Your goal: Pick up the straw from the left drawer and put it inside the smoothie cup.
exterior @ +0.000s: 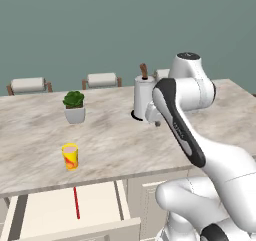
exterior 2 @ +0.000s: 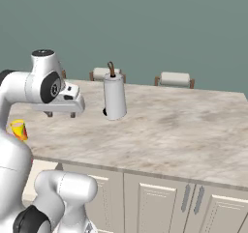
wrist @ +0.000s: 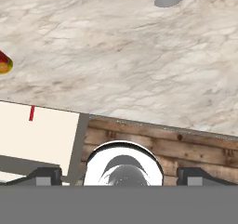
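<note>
A: Gripper (exterior 2: 60, 114) hangs above the marble counter (exterior: 115, 140), fingers pointing down with a clear gap between them, nothing held.

B: Any writing on anything?

A: None that can be read. No labels or brand marks on the smoothie cup (exterior: 70, 156), the paper towel roll (exterior: 143, 97) or the cabinet fronts (exterior 2: 160, 203).

B: Where's the straw?

A: The straw (exterior: 76, 202) lies flat on the pale floor of the left drawer (exterior: 45, 217), which is pulled out below the counter edge. It's a thin, straight red stick, just below and in front of the cup, apart from the drawer walls. The hand view catches only a short red end of it.

B: And the cup?

A: Upright on the counter near its front edge: a tapered yellow cup with orange-red swirls and a pinkish top. Behind it stands a white pot with a green plant (exterior: 74, 106).

B: Surfaces?

A: The counter is grey-beige veined marble, smooth and matte. The drawer is a cream, shallow, low-walled box. The towel roll is a plain white cylinder on a dark round base with a brown curved post on top, well right of the cup. In the hand view, brown wood planks (wrist: 195, 148) run below the counter edge.
</note>
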